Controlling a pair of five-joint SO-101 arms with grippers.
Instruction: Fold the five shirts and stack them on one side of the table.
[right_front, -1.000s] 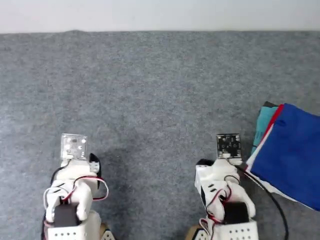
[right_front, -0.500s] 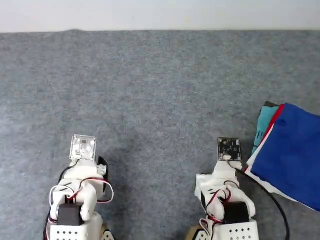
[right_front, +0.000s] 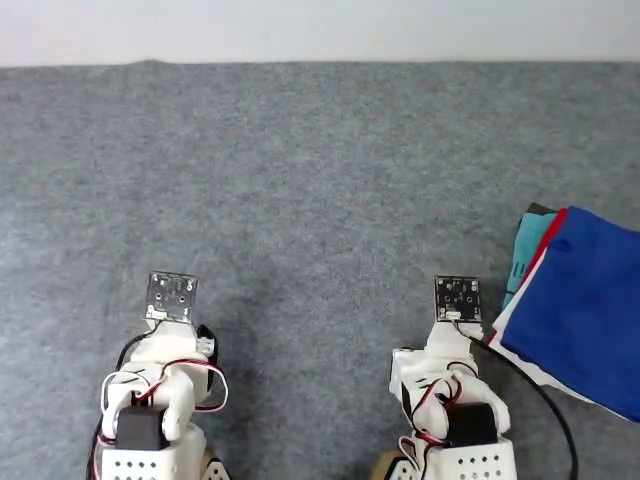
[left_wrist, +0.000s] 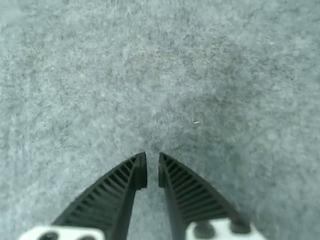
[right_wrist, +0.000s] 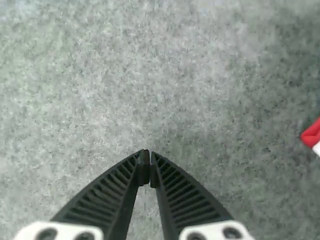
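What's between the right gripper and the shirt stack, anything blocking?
Nothing visible. Bare grey mat lies between the right gripper and the folded shirt stack at the table's right side. A black cable runs beside the stack.

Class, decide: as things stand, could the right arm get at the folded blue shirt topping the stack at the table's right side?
Probably yes. The right gripper, shut and empty, hangs over the grey felt cover; the folded blue shirt lies close beside that arm, with only a thin black cable between.
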